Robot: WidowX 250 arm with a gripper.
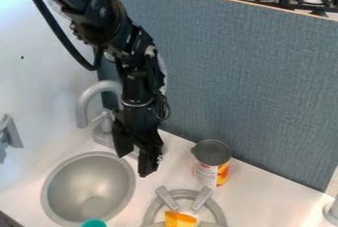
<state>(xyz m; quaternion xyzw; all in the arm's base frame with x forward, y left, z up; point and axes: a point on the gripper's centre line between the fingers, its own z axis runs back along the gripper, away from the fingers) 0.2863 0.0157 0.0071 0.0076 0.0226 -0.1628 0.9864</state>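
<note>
The black gripper (134,165) hangs over the counter between the sink and the can, its two fingers spread apart with nothing seen between them. An upright can (212,163) with a grey top and a white, red and yellow label stands to its right, near the blue-grey wall panel. Below and right of the gripper, a yellow-orange piece (178,219) lies on the grey burner ring. A teal round object (94,223) is partly cut off at the bottom edge, by the sink's lower rim.
A round grey sink (129,195) is set in the white counter (264,191) at lower left, with a grey curved faucet (83,103) behind it. The burner ring (220,212) has raised prongs. The tall panel (264,88) borders the back, and a grey fixture (333,211) stands at the right edge.
</note>
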